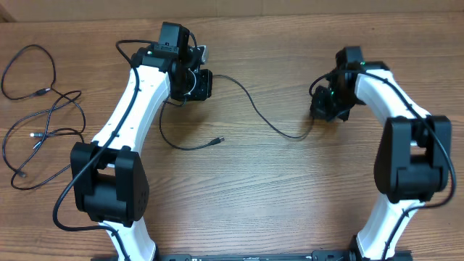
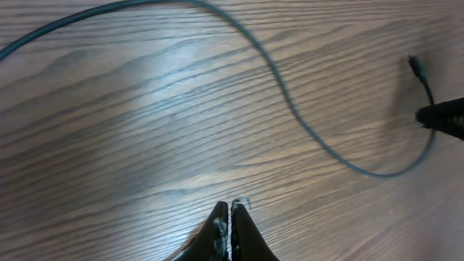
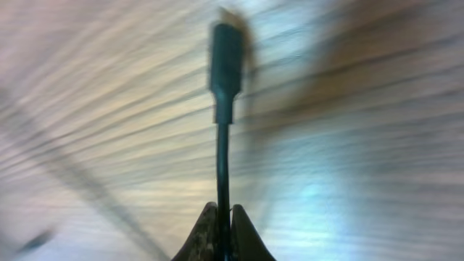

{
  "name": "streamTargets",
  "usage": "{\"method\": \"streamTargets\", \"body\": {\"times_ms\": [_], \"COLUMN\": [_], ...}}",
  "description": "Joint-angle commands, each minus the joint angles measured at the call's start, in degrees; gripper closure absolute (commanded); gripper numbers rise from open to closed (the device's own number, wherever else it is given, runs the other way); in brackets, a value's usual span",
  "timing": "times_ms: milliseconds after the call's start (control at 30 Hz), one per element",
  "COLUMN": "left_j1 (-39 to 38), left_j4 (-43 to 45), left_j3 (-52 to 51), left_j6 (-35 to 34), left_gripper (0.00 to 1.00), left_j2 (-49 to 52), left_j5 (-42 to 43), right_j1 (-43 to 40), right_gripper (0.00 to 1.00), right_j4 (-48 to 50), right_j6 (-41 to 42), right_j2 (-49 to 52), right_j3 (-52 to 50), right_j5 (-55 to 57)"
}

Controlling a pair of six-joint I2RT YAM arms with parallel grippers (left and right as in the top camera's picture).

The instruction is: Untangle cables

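From overhead you get the whole layout, but neither claw's fingertips can be made out there; the wrist cameras settle that. Your right claw (image 3: pixel 223 212) is clamped on the cable (image 3: pixel 222 159) just behind its plug (image 3: pixel 226 58). The plug sticks straight out past the fingertips, with the wood of the tabletop (image 3: pixel 377 145) behind it. That view is blurred, so finer detail of the plug is lost. Your left claw (image 2: pixel 230 212) has its fingers pressed together, with nothing visible between them. A small pale speck (image 2: pixel 244 202) sits just beside the tip, and you cannot tell from here what it is.

The left wrist view shows that same cable lying on the wood ahead of the left claw, well apart from it. It comes in from the upper left, sweeps across in a long curve, dips, then hooks up to the right claw's dark tip at the right edge, with the plug poking out beyond.

Only the overhead view shows the rest. The same cable (image 1: pixel 188 148) loops back out from beneath the left claw and ends in a loose plug (image 1: pixel 218 140) between the two claws, nearer the left one. A tangle of cables (image 1: pixel 45 92) lies far out on the left claw's outer side, well apart from both claws.
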Motion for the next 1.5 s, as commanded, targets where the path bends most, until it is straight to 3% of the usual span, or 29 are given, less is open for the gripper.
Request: {"method": "streamTargets", "body": {"times_ms": [0,233,467,667,867,1200,1467], "left_j1": [-0.3,-0.3,-0.9,-2.8,-5.1,-5.0,-5.0], "left_j4": [0.3,1.2,3.2,9.4,11.3,11.1,8.2], "left_j3": [0.2,0.2,0.2,0.1,0.1,0.1,0.1], "left_j6": [2.3,4.7,6.0,7.3,14.4,38.6,52.3], "left_gripper": [0.80,0.35,0.01,0.00,0.01,0.01,0.01], "left_j2": [-0.9,-0.6,-0.3,-0.3,-0.3,1.4,7.6], "left_j5": [3.1,2.8,2.8,2.9,3.5,3.7,3.8], "right_j1": [0.3,0.3,0.3,0.3,0.3,0.3,0.3], "right_gripper": [0.96,0.96,0.96,0.96,0.96,0.96,0.96], "right_j4": [-2.1,-8.3,-9.0,-9.0,-8.6,-8.8,-9.0], "right_j6": [-0.8,2.3,5.5,5.1,4.9,2.3,1.4], "right_j2": [-9.6,-17.2,-19.4,-19.4,-20.3,-20.4,-20.3], "right_j3": [6.5,14.2,18.2,19.8,20.1,20.1,20.1], "right_j5": [-11.3,-18.3,-27.8,-40.9,-41.5,-41.7,-41.7]}}
